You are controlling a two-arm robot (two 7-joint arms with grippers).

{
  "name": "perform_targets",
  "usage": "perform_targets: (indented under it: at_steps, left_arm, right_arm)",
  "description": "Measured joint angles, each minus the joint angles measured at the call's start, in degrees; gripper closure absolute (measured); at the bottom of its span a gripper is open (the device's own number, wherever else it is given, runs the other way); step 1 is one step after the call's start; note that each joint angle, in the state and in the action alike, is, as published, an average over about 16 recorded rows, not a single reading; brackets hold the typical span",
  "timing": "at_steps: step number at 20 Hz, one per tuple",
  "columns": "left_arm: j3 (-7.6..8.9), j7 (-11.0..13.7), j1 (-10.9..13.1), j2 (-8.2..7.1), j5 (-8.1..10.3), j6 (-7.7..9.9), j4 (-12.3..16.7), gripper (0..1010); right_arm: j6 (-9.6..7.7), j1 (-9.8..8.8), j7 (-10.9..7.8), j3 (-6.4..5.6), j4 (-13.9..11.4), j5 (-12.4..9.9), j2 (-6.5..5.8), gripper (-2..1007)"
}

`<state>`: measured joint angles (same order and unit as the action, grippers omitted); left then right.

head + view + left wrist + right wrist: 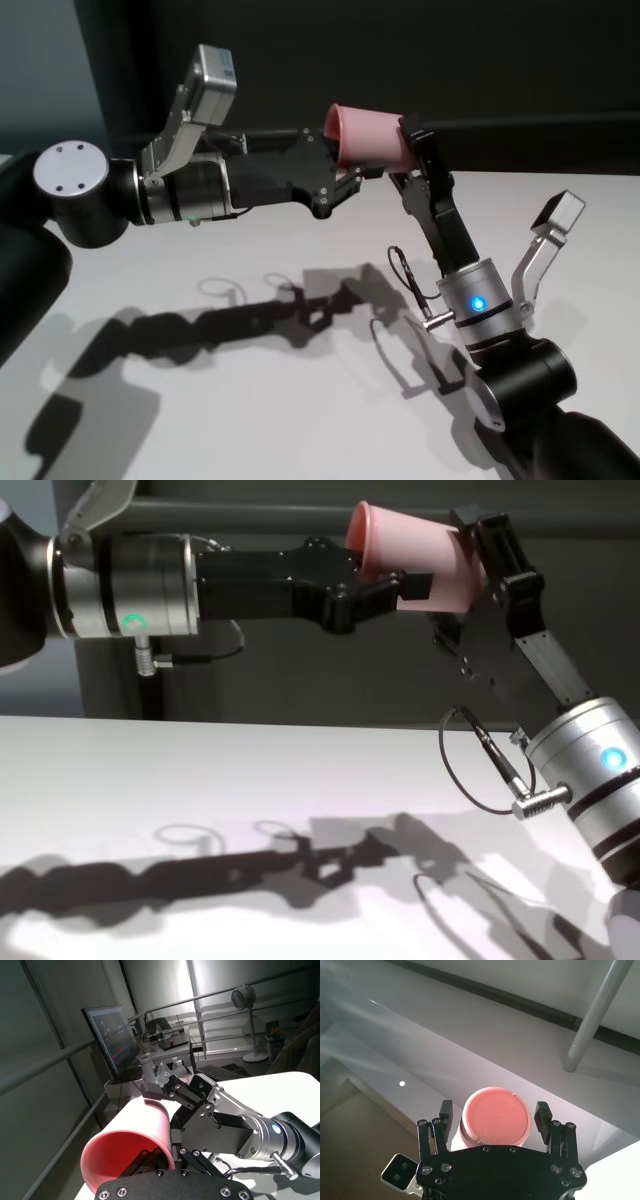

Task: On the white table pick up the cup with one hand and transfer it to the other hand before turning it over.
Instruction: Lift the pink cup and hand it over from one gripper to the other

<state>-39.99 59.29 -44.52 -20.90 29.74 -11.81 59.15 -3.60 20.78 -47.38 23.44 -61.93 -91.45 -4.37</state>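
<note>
Above white table (250, 380), left pincer (335, 180) grips cup (368, 138); right pincer (420, 150) open around it.

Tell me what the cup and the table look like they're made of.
The cup, held in the air by the left gripper: probably plastic, pale pink, smooth, with a moulded ring on its base. The white table: matte white surface showing soft shadows and no glare; material underneath unclear.

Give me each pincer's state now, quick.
Left pincer: shut on the cup, gripping at its rim, above the white table.
Right pincer: around the cup's base; open, not gripping yet.
</note>
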Motion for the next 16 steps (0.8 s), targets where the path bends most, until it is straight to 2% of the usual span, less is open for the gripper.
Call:
perform_targets:
  at_steps: [5, 16]
  left_arm:
    - [0.0, 0.0, 0.0, 0.0, 0.0, 0.0, 0.0, 967]
    - [0.0, 0.0, 0.0, 0.0, 0.0, 0.0, -0.01, 968]
  right_arm:
    - [0.17, 0.02, 0.04, 0.11, 0.03, -0.06, -0.08, 39]
    - [0.1, 0.08, -0.09, 0.02, 0.17, -0.07, 0.03, 204]
